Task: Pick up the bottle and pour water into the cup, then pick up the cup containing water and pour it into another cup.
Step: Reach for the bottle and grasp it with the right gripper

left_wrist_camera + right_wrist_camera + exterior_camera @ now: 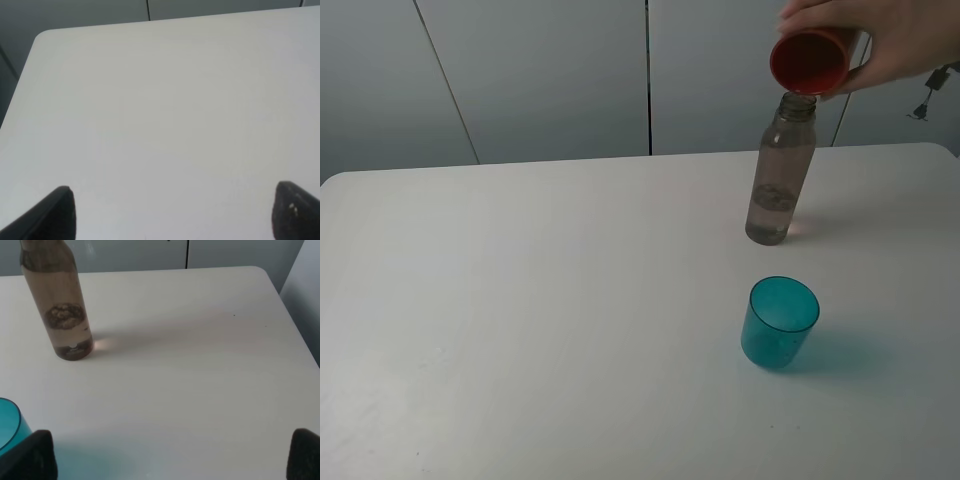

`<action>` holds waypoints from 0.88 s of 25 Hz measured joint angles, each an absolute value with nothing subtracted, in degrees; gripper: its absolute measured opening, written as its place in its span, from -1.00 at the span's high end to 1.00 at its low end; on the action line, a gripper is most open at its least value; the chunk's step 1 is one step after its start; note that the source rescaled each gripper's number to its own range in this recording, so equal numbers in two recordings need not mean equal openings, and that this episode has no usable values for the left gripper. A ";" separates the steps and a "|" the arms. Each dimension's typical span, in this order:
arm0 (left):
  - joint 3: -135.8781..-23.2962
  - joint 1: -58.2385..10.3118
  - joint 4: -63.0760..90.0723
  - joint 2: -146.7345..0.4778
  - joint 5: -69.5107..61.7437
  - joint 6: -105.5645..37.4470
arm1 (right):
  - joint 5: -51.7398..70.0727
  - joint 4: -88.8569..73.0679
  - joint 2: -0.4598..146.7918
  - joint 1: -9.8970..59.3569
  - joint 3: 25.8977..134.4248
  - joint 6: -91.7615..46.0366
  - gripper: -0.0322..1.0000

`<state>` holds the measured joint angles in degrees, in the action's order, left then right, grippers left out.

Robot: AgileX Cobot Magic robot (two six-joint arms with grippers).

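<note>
Exterior high view: white table (520, 300), grey wall panels (550, 70) behind. The bottle (782, 175) stands upright, uncapped, right of centre toward the far edge. The teal cup (779, 322) stands upright nearer the camera, just in front of the bottle and apart from it. A human hand (880, 40) reaching in from the upper right holds the red cup (809, 62) tipped over, with its mouth facing the camera and its lower rim right at the bottle's neck. Whether they touch cannot be told. No robot gripper shows in this view.

Left wrist view: left gripper (172, 189) over bare table, its two dark fingers (55, 215) spread wide with nothing between them. No task object appears here, only tabletop, its rounded corner and the wall.

Right wrist view: right gripper (171, 435) with fingers (35, 457) spread wide and nothing in the gap. The teal cup's rim shows just beside one fingertip, outside the gap. The bottle stands well ahead of the fingers, off to that same side, clear of both. The red cup is out of frame.
</note>
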<state>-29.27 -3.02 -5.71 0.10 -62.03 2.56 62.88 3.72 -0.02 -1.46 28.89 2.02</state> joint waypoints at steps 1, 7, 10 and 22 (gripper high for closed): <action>-29.27 -3.02 -5.71 0.10 -62.03 2.56 | 62.88 3.72 -0.02 -1.46 28.89 2.02 -0.99; -29.27 -3.02 -5.71 0.10 -62.03 2.56 | 62.88 3.72 -0.02 -1.46 28.89 2.02 -0.99; -29.27 -3.02 -5.71 0.10 -62.03 2.56 | 62.88 3.72 -0.02 -1.46 28.89 2.02 -0.99; -29.27 -3.02 -5.71 0.10 -62.03 2.56 | 62.88 3.72 -0.02 -1.46 28.89 2.02 -0.99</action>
<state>-29.27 -3.02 -5.71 0.10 -62.03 2.56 62.88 3.72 -0.02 -1.46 28.89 2.02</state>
